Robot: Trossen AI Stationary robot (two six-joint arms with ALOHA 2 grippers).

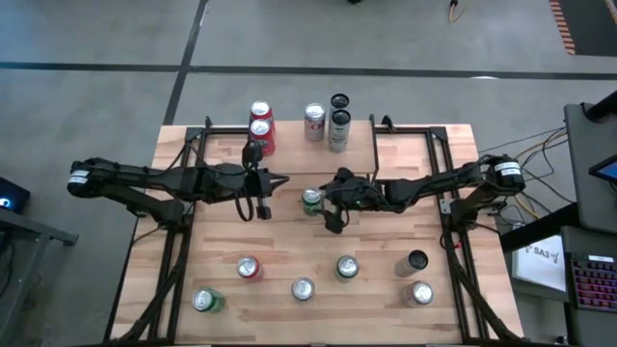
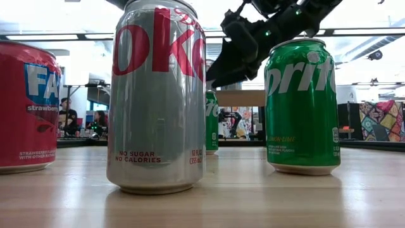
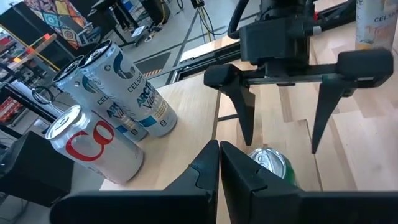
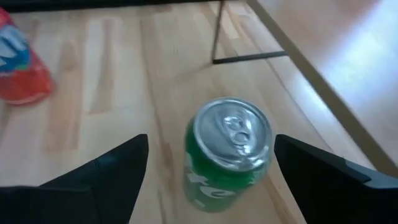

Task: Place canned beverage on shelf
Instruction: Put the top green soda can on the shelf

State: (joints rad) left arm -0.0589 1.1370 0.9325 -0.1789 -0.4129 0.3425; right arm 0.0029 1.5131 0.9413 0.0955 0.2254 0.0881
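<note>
The right gripper [image 4: 205, 168], wide open and empty, is lowered around the green can [image 4: 227, 152] mid-counter; if closed off-centre, it is probably tipped.

High view: overhead, facing straight down, far enough to frame the whole bench [image 1: 289, 241] and both arms.

Low view: at bench-top height, facing level across toward the room; very near a silver can [image 2: 158, 95] filling the frame's centre-left.

Left wrist view: looks past the left hand [image 3: 219, 168] at the right hand [image 3: 283, 118], close by.

Right wrist view: tilted down, close above a green can [image 4: 227, 152] at frame centre.

Shared: that green can [image 1: 311, 200] shows in the high, left wrist [image 3: 270, 163] and right wrist views.
</note>
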